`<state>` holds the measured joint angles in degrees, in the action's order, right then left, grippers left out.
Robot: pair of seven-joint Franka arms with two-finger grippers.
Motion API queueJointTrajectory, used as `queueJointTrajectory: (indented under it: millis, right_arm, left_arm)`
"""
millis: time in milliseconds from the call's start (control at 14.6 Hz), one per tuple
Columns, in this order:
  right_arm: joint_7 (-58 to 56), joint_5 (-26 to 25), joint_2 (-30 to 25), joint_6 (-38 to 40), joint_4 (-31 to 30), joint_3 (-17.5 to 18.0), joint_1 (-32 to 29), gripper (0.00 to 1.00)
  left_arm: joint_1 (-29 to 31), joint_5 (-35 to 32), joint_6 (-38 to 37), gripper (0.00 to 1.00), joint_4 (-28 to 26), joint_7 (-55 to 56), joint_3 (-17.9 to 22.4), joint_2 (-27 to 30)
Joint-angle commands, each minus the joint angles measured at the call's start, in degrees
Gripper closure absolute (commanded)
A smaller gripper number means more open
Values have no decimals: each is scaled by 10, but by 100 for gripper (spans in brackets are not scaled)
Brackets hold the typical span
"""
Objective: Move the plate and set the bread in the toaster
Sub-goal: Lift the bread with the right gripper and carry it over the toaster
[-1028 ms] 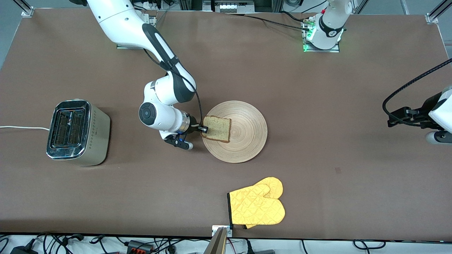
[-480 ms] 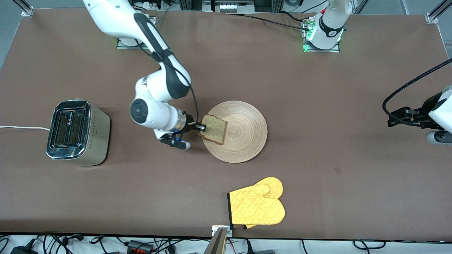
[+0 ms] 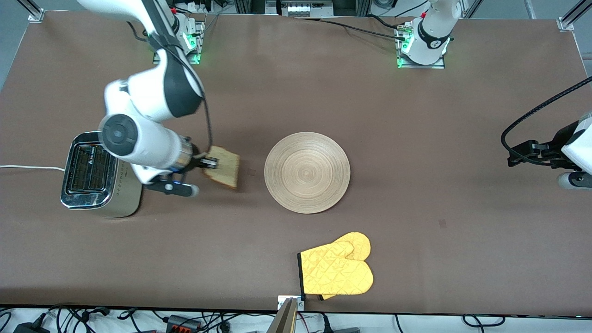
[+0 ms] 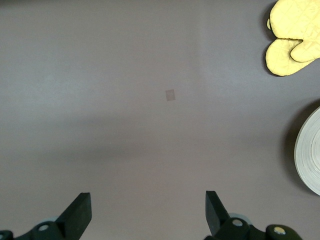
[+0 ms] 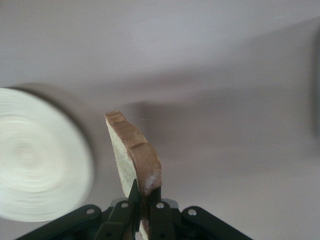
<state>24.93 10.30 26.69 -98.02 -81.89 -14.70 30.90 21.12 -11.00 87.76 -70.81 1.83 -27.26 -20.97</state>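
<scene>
My right gripper (image 3: 210, 163) is shut on the edge of the bread (image 3: 224, 172), a pale speckled slice with a dark crust, held in the air over the bare table between the toaster (image 3: 99, 173) and the plate (image 3: 307, 172). In the right wrist view the bread (image 5: 132, 155) stands on edge between my closed fingers (image 5: 131, 206), with the plate (image 5: 40, 155) blurred beside it. The light-wood plate lies bare at the table's middle. The silver two-slot toaster stands toward the right arm's end. My left gripper (image 4: 147, 215) is open and empty, waiting above the table at the left arm's end.
A yellow oven mitt (image 3: 336, 271) lies near the table's front edge, nearer the front camera than the plate; it also shows in the left wrist view (image 4: 292, 35). The toaster's white cord (image 3: 27, 167) runs off the table's end.
My right gripper has lifted the bread off the plate and carried it toward the toaster, turning the slice more on edge. The plate and left arm have not moved.
</scene>
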Motion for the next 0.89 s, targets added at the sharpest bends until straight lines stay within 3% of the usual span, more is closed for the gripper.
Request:
queueJointTrajectory:
  millis: [0,343,480,548,617,685,822]
  right_arm:
    - [-41,-38,-11,48,2,-51,2,100]
    - [-196,-76,-12,85,8,-182,6,100]
    - [-226,-92,-12,87,44,-208,10,100]
    - [-239,-122,-12,87,55,-211,11,100]
    - [-250,-145,-12,87,55,-212,7,100]
    - [-257,-148,-12,89,54,-219,3,100]
    - [-266,-151,-10,86,53,-228,-8,100]
  left_arm:
    - [0,-10,-2,0,7,5,-2,0]
    - [0,-9,-9,0,6,4,-6,17]
    - [-6,1,-6,0,-24,8,5,54]
    - [-30,6,-6,0,-54,19,29,85]
    - [-65,24,-6,0,-69,21,82,103]
    - [-106,63,-7,0,-83,16,148,117]
    - [-171,99,8,0,-130,16,225,152]
